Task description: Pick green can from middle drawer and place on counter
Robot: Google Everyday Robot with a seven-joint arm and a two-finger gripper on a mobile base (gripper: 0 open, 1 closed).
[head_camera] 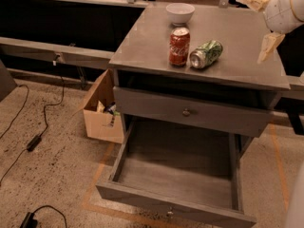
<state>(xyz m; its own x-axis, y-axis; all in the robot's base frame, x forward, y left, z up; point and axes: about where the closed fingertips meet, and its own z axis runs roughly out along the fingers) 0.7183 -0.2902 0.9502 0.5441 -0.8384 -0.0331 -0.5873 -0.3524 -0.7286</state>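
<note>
The green can (205, 54) lies on its side on the counter (237, 37), just right of an upright red cola can (179, 46). The middle drawer (175, 175) is pulled out below, and its grained floor is bare. My gripper (261, 24) is at the top right, above the counter's right side and well to the right of the green can. It is open and holds nothing, with one pale finger (253, 2) up at the back and the other finger (269, 46) lower down.
A white bowl (180, 13) stands at the back of the counter. The drawer front with a round knob (186, 112) above the open drawer is shut. A cardboard box (102, 113) sits on the floor to the left, with cables (33, 141) nearby.
</note>
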